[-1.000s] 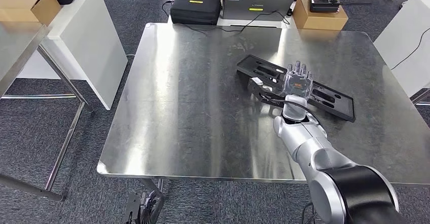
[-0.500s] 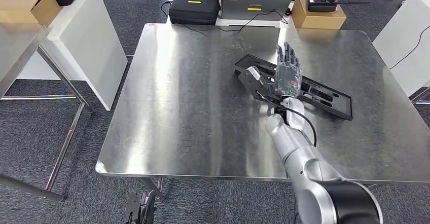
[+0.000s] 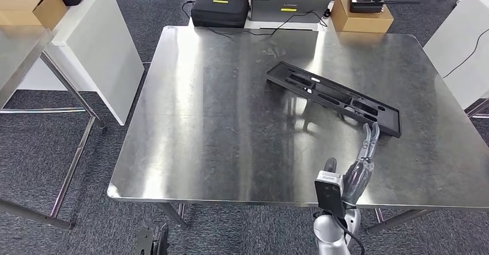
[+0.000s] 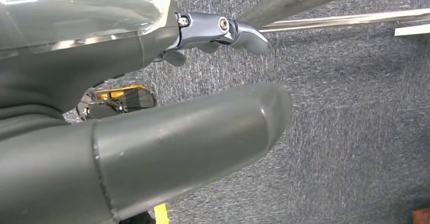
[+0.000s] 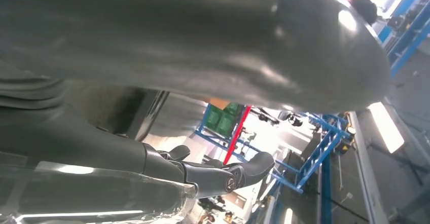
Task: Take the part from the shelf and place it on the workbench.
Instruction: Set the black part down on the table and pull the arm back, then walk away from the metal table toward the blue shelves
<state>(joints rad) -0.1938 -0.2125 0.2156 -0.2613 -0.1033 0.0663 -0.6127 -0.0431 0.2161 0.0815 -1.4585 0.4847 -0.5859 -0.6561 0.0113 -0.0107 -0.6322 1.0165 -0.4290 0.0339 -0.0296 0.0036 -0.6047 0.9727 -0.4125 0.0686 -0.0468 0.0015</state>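
The part [image 3: 331, 96], a long black moulded tray with several recesses, lies flat and slanted on the steel workbench [image 3: 219, 111], right of its middle. My right hand [image 3: 354, 174] hangs at the bench's front edge, well short of the part, with its fingers [image 3: 369, 139] stretched out and nothing in it. The right wrist view shows that hand [image 5: 177, 57] close up, its dark fingers [image 5: 223, 176] holding nothing. My left hand [image 4: 127, 82] hangs over grey carpet, thumb [image 4: 203, 127] and a silver finger [image 4: 238, 29] apart and empty.
Behind the bench a second table carries a laptop [image 3: 293, 1], a black case [image 3: 221, 8] and a cardboard box [image 3: 363, 15]; a person sits there. A white cabinet [image 3: 98, 41] and another steel table [image 3: 17, 53] stand at left. Cables trail onto the bench's far edge.
My right hand has left the part and drawn back from above it to the bench's front edge. The part stays lying on the bench.
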